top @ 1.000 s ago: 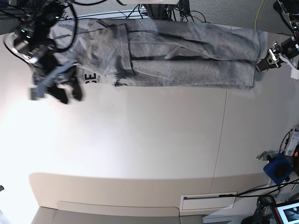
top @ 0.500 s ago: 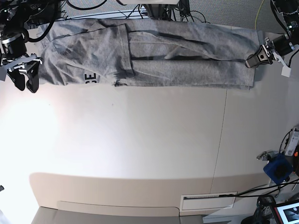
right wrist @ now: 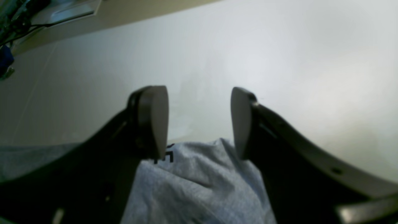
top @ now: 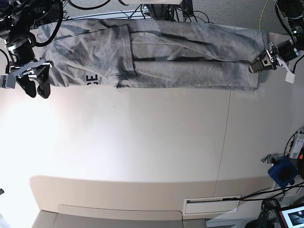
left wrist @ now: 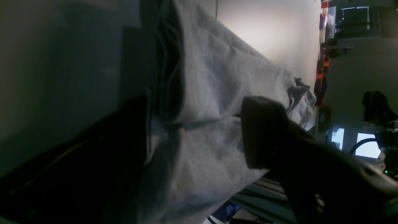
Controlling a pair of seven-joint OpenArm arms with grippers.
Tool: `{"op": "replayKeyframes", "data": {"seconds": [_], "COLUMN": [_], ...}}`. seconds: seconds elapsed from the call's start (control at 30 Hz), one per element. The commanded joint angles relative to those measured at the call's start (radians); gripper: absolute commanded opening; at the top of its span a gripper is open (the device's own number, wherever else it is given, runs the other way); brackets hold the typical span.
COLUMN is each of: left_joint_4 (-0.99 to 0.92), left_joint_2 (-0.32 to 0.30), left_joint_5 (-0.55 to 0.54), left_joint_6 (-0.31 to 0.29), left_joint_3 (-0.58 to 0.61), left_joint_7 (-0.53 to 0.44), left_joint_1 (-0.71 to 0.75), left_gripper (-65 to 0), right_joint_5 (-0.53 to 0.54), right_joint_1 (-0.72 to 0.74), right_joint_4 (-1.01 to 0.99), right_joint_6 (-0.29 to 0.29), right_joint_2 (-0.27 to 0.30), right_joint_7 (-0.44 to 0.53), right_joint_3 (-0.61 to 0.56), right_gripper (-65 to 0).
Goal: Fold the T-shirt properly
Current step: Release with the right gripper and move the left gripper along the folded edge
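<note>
Pale surface (top: 142, 142) was bare except along its far edge, where the T-shirt (top: 180, 52) lay folded into a long band. Soft, limp cloth was judged to sag unless taken at both ends; the right claw (top: 33, 85) and left claw (top: 259, 65) were spread, unclenched, one at each end.

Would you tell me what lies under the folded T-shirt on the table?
The T-shirt lies on the pale table; its own folded layers cover most of the black lettering, so what lies beneath them cannot be seen.

The grey T-shirt (top: 156, 54) lies folded into a long band along the table's far edge, black lettering peeking out near its left end.
</note>
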Motion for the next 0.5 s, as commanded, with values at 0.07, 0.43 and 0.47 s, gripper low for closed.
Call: {"op": "replayKeyframes", "data": {"seconds": [0.07, 0.43, 0.47], "left_joint_4": [0.006, 0.006, 0.006], "left_joint_2": [-0.019, -0.031, -0.036], "left_joint_5": [0.011, -0.005, -0.005], "left_joint_6": [0.006, 0.006, 0.006], "left_joint_3": [0.026, 0.232, 0.232], "left_joint_7": [0.011, -0.007, -0.001], "left_joint_1": [-0.008, -0.029, -0.027], "left_gripper": [-20.8, -27.0, -27.3], "right_joint_5": [0.027, 0.026, 0.026], "right_joint_1": [0.003, 0.003, 0.003], "right_joint_4": [0.018, 0.018, 0.018], "right_joint_6": [0.001, 0.001, 0.001], "right_joint_2": [0.014, 0.014, 0.014], "right_joint_7": [0.032, 0.031, 0.031], "right_joint_3": [0.003, 0.003, 0.003], "right_gripper": [-33.3, -33.3, -33.3]}}
